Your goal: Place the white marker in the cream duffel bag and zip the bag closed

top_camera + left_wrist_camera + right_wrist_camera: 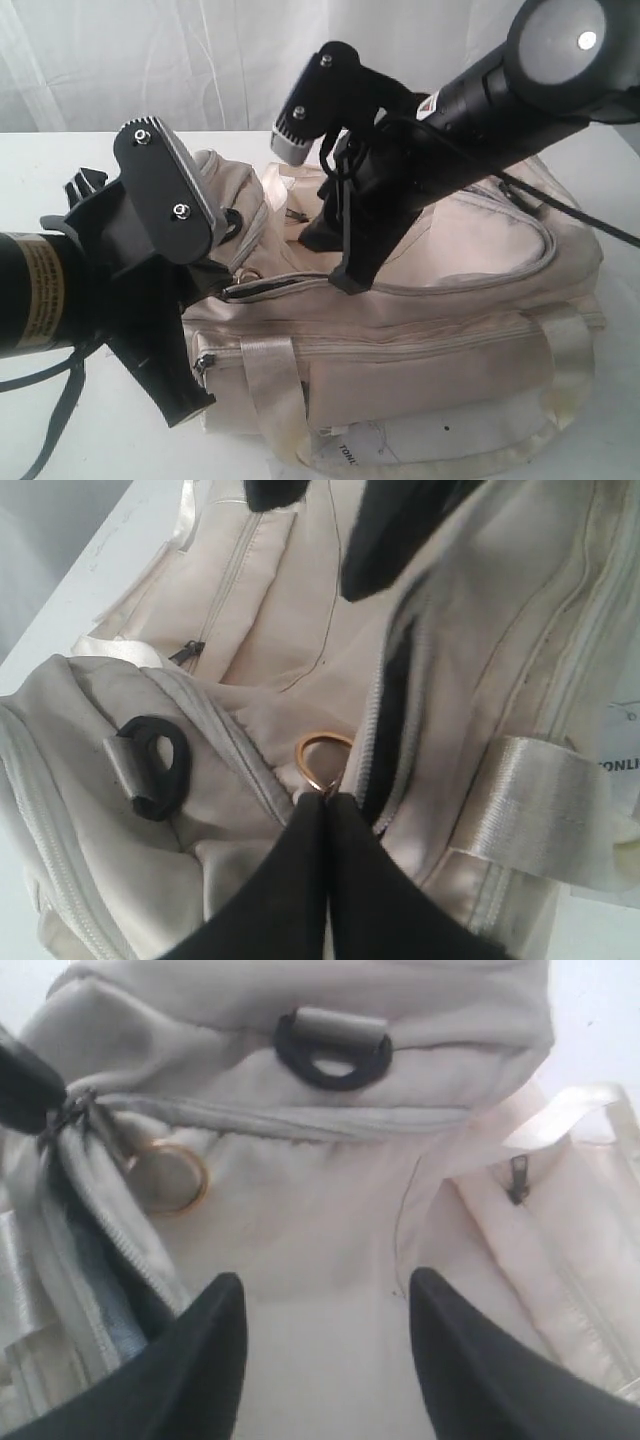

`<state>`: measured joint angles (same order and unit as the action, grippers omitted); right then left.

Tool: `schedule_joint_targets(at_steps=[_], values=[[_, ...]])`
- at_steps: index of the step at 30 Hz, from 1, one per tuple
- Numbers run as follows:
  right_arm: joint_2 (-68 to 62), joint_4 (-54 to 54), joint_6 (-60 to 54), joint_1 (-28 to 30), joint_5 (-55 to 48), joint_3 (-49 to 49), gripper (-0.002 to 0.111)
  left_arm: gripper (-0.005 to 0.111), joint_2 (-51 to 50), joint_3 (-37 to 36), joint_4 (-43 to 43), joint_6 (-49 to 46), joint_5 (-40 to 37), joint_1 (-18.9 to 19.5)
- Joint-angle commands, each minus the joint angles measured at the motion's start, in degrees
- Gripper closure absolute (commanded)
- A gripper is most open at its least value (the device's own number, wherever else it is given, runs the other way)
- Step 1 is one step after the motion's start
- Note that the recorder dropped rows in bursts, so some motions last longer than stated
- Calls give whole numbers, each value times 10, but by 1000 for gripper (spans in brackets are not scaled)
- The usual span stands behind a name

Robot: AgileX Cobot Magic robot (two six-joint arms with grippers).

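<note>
Left gripper (pixel 326 802), fingers pressed together on the zipper pull (pixel 72 1112) beside its brass ring (pixel 322 760), stands at centre-left of the exterior view, at one end of the cream duffel bag (pixel 450 340). The right gripper (pixel 322 1290) hangs spread and empty over the bag's top, upper centre. The zip opening (pixel 393 705) shows as a dark gap, not yet run shut. The white marker appears in no view; it may lie inside the bag, but the slit hides whatever is there. The risks, by appearances: the small pull could slip from the pinch, or the soft fabric could bunch and jam the slider, since nothing presses the bag down.
</note>
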<state>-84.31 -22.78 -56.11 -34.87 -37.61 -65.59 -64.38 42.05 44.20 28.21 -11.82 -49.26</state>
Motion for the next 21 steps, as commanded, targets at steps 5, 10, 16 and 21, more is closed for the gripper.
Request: schedule_joint_targets(at_steps=[5, 10, 16, 21], values=[[-10, 10, -6, 0, -45, -31, 61, 107, 5, -3, -3, 4, -2, 0], [-37, 1, -5, 0, -83, -30, 61, 107, 5, -3, -3, 3, -2, 0], [-42, -16, -4, 0, -110, -30, 61, 107, 5, -3, -3, 3, -2, 0], [-42, -20, -4, 0, -144, -30, 61, 107, 5, -3, -1, 3, -2, 0]])
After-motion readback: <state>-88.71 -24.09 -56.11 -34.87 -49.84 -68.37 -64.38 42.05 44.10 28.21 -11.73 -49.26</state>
